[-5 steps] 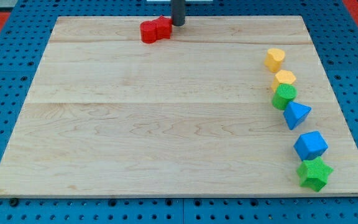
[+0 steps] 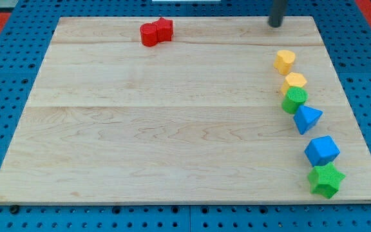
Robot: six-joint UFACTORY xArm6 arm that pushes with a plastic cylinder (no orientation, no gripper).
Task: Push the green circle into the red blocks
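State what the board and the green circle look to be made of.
Board: pale wood, smooth matte finish, showing grain lines and plank seams. Green circle: probably plastic, matte, uniformly coloured with a finely ribbed surface, perhaps 3D-printed; the look leaves it open.

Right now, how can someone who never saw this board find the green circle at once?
Look at the wooden board's right edge, where a column of blocks runs down. The green circle is third from the top, touching the yellow block above and the blue triangle below. The only other green piece is a star.
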